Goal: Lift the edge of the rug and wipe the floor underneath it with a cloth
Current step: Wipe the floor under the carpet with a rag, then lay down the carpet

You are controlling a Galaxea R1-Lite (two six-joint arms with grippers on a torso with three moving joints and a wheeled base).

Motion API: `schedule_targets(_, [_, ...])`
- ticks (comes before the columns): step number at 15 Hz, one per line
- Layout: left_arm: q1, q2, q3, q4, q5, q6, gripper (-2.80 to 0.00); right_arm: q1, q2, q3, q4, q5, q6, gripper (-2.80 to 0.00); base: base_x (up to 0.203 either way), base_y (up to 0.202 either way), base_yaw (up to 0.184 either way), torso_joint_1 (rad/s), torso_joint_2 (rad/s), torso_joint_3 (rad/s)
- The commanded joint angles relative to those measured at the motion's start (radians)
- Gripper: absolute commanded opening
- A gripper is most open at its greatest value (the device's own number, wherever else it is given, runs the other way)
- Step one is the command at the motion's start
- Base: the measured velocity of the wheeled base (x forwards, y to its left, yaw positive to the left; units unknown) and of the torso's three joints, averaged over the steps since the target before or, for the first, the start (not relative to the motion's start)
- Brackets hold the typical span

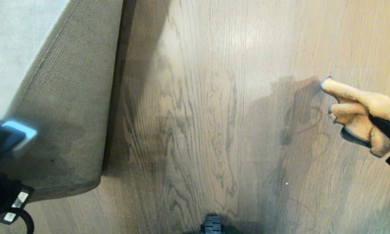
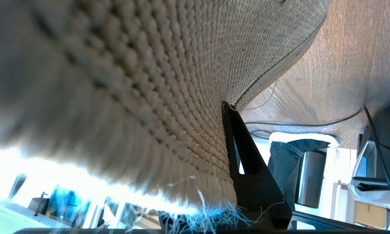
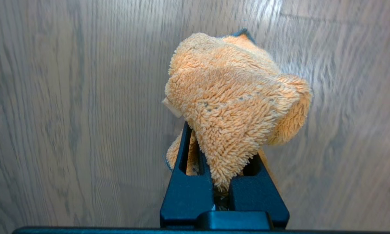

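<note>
While left gripper (image 2: 229, 136) is clamped on the rug edge (image 1: 68, 130), holding it up off the floor (image 1: 198, 113), right gripper (image 3: 224, 169) pinches the cloth (image 1: 360, 113) above bare planks, well apart.

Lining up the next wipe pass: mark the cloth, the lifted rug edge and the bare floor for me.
cloth (image 3: 233, 94), right wrist view, on its fuzzy orange bulge.
rug edge (image 1: 68, 107), head view, on the tan mesh backing turned up.
floor (image 1: 207, 123), head view, on bare wood grain beside the rug.
</note>
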Motion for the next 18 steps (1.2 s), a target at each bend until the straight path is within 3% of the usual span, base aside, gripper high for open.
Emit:
schedule_targets(1, [-0.001, -0.007, -0.003, 0.002, 0.005, 0.0, -2.8, -0.012, -0.054, 0.05, -0.002, -0.007, -0.015, -2.8, 0.0, 0.0, 0.0, 0.0, 0.0, 0.0])
schedule_targets(4, [-0.001, -0.017, 0.003, 0.002, 0.005, 0.0, -2.8, -0.015, -0.105, 0.094, 0.033, -0.089, -0.036, -2.8, 0.0, 0.0, 0.0, 0.0, 0.0, 0.0])
schedule_targets(9, [-0.001, -0.021, 0.017, 0.002, 0.005, 0.0, -2.8, -0.017, -0.301, 0.177, 0.204, -0.182, -0.051, -2.8, 0.0, 0.0, 0.0, 0.0, 0.0, 0.0])
schedule_targets(16, [-0.001, -0.023, 0.018, 0.002, 0.005, 0.0, -2.8, -0.018, -0.825, 0.191, 0.836, -0.221, -0.055, -2.8, 0.0, 0.0, 0.0, 0.0, 0.0, 0.0])
schedule_targets(18, [-0.001, -0.027, 0.021, 0.002, 0.005, 0.001, -2.8, -0.025, -0.876, 0.211, 0.951, -0.173, -0.053, -2.8, 0.0, 0.0, 0.0, 0.0, 0.0, 0.0])
